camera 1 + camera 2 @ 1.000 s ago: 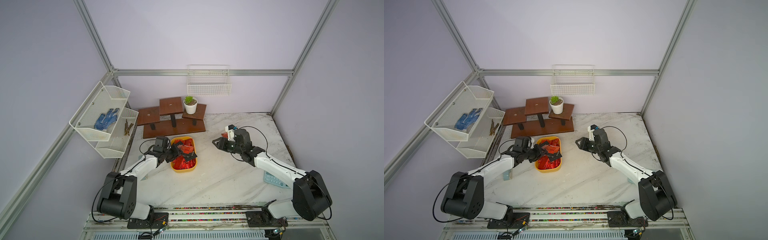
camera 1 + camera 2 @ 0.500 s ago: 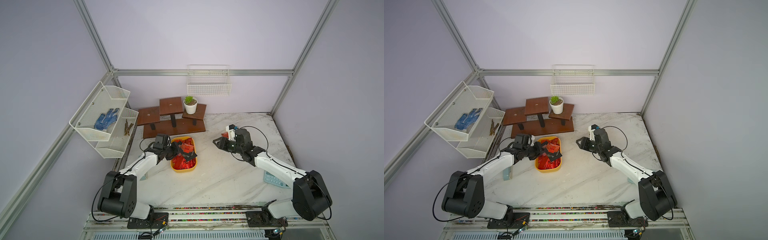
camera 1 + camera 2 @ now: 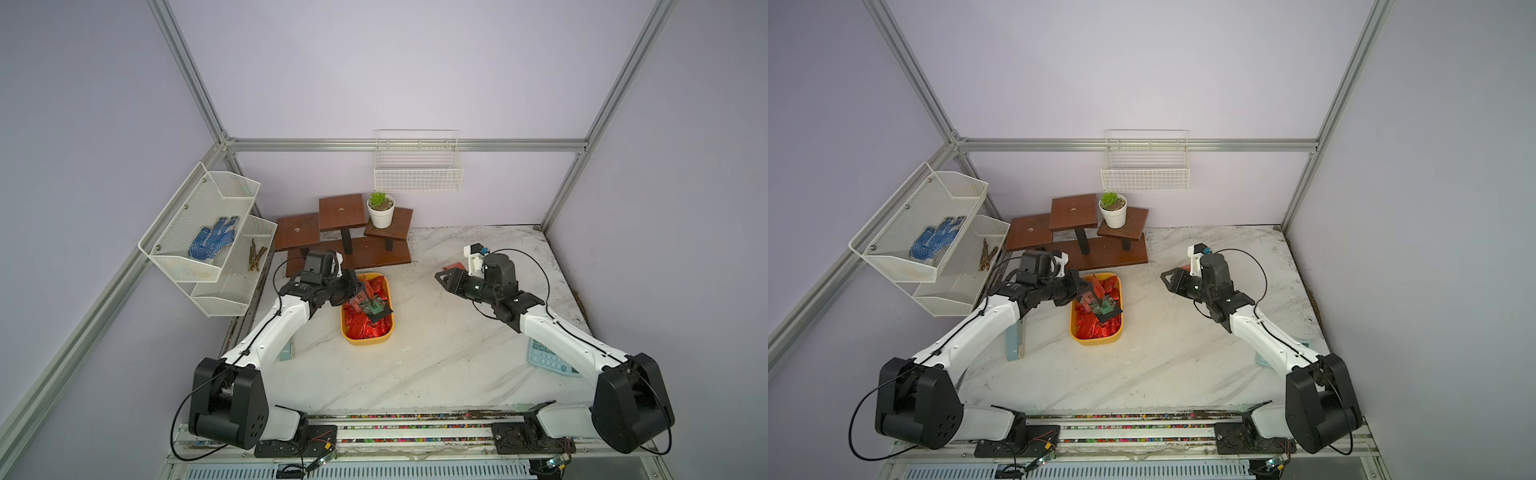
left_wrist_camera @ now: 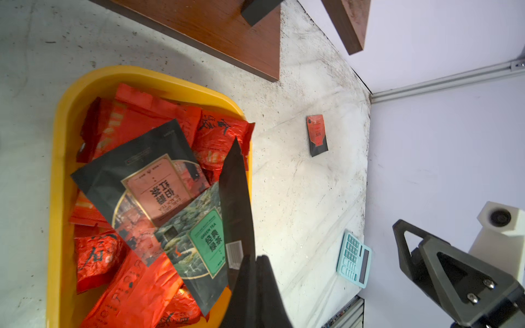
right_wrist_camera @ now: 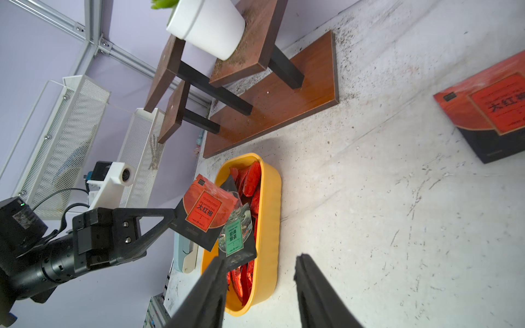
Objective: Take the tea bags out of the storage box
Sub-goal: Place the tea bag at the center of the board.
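Tea bags, one lot; storage box (image 3: 365, 338), one shallow yellow tub with rounded corners, stood on the marble table (image 3: 415, 365). Inside the box a heap of crinkled, shiny red foil sachets (image 4: 136, 289) with dark print is kept. It is overlaid by two flat black squares: a pink-labelled packet (image 4: 147, 181) and a green-labelled packet (image 4: 204, 244). A red-labelled packet (image 5: 203, 211), also black, is pinched by one corner in the pressed-together jaws of the left gripper (image 5: 174, 217). It is held tilted above the box, presumably so that it can be carried over the rim. A loose packet (image 4: 316, 135) of like kind is laid flat on the table well apart from the box, at what is judged the set-down place. The right gripper (image 3: 440, 279) is held well apart from the box, jaws spread, nothing between them, presumably kept clear.
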Controlling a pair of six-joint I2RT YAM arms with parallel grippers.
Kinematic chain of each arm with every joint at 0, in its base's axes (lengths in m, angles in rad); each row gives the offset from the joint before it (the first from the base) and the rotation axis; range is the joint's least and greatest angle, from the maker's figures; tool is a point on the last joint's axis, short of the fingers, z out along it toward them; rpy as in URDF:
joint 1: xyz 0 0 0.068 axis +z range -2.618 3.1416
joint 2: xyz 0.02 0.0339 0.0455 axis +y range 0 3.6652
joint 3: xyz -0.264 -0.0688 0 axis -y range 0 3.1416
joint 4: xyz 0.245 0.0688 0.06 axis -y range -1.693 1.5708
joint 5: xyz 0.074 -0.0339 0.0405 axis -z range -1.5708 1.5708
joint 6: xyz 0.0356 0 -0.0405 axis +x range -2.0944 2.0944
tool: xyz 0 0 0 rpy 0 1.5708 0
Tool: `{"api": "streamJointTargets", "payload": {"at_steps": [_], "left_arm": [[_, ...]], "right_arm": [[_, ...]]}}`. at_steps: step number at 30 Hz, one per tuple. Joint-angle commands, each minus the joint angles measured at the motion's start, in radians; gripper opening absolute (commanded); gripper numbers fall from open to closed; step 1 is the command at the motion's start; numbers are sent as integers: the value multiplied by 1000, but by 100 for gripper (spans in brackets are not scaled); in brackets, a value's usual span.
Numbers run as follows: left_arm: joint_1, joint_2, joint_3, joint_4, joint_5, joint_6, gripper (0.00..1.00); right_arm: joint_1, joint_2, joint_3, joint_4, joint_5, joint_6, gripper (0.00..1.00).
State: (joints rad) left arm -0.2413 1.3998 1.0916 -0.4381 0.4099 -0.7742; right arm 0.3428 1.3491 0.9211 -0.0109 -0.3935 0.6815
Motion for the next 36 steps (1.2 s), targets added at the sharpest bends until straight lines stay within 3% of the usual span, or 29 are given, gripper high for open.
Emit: {"api": "streamJointTargets", "payload": {"at_steps": [1, 11, 25, 31, 36], "left_arm": [[-49, 53, 92, -22, 64, 50, 0], [-177, 308, 351, -7, 131, 63, 0], [-289, 872, 833, 72, 221, -40, 0], [-288, 1003, 991, -2, 198, -25, 0], [-282, 1038, 1042, -75, 135, 3, 0]], "right_arm": [[-33, -43, -22, -31, -19, -25, 45], [-160, -174, -85, -94, -48, -41, 45], [-268, -384, -201, -233, -66, -84, 45], [-288, -405, -202, -260, -76, -101, 46], [-297, -389, -193, -259, -86, -110, 46]]}}
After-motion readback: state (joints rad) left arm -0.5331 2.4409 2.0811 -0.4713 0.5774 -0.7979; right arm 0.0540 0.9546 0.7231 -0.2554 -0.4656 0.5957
